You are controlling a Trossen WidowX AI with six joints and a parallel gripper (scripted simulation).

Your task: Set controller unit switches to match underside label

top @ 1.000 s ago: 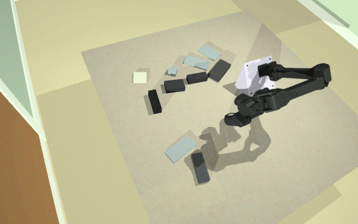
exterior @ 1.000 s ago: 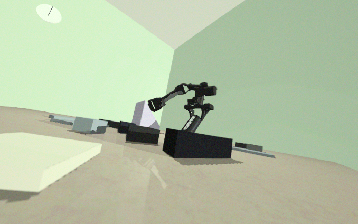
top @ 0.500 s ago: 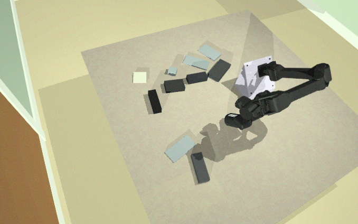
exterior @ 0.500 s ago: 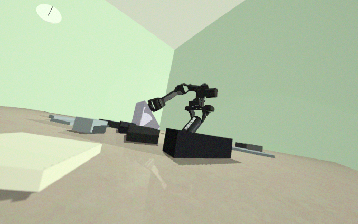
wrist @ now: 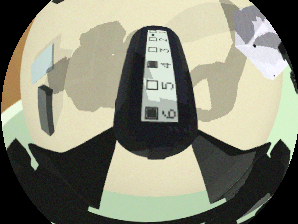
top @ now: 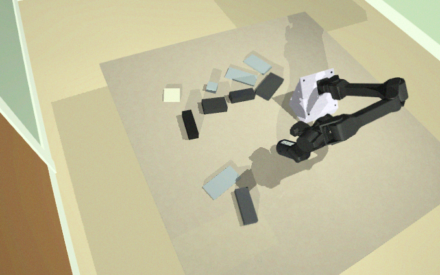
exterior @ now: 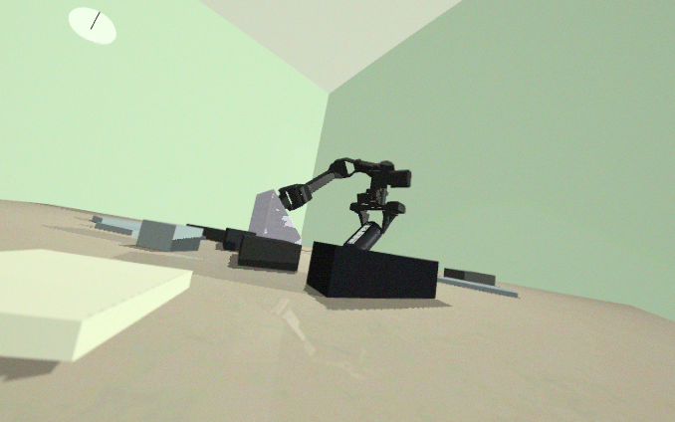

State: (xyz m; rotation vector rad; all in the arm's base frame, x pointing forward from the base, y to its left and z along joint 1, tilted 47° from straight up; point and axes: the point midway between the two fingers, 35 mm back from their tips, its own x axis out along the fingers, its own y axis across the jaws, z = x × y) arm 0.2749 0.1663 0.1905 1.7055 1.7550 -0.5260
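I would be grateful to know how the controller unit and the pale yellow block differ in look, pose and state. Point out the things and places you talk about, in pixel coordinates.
The controller unit [top: 286, 150] [exterior: 364, 237] [wrist: 131, 100] is dark, while the pale yellow block [top: 171, 95] [exterior: 100, 294] is light. The unit is tilted in the gripper [exterior: 374, 230] [wrist: 156, 145], whereas the block lies flat on the bench. The unit shows a label with numbered squares; the block shows no print.

Your arm [top: 373, 116] [exterior: 324, 182] folds back from the white wedge [top: 302, 97] [exterior: 265, 219] [wrist: 261, 46], and at its end you have the dark controller unit [top: 283, 148] [exterior: 374, 238] [wrist: 131, 90] with its pale label facing up. Near you on the bench [top: 146, 207] [exterior: 199, 358] [wrist: 95, 15], a pale blue plate [top: 220, 183] [exterior: 480, 288] [wrist: 43, 66] lies just beside a dark grey block [top: 246, 207] [exterior: 470, 277] [wrist: 46, 111]. Across from them, you can see a black block [top: 190, 125] [exterior: 380, 276] standing apart from a pale yellow slab [top: 171, 95] [exterior: 95, 286], with a small pale blue block [top: 212, 86] [exterior: 155, 235] between that slab and the wedge
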